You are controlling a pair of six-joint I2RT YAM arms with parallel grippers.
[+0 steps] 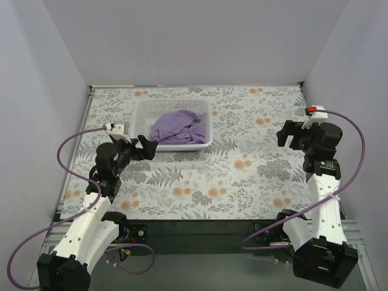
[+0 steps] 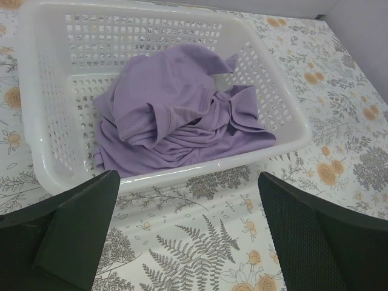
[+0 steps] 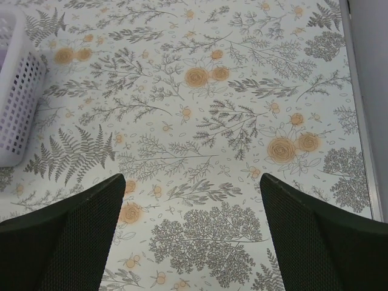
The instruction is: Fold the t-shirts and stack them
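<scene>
On the left, the left arm [image 1: 91,221] rose from its base at the near edge of the bench [image 1: 242,176] and bent forward at the elbow. This brought the left tool [image 1: 147,147] up just beside the near left corner of a white mesh basket [image 1: 182,147]. Its two dark fingers stood spread wide and held nothing. From its wrist camera they framed the basket's near rim, a pose that looked aimed at reaching in. Inside the basket, toward its right and near side, lay the lavender t-shirt [image 1: 177,126], crumpled in a loose heap with folds overlapping. No sleeve or neck label could be told apart. Nothing had been folded yet. The basket seemed to serve as the bin the shirt must be lifted from, and the open floral bench in front looked like the likely place to spread it. On the right, the right arm [image 1: 324,206] stood more upright, its wrist raised and turned inward. The right tool [image 1: 285,134] hung above bare bench, well apart from the basket. Its fingers were also fully spread and empty, probably waiting to take a share of the cloth.
</scene>
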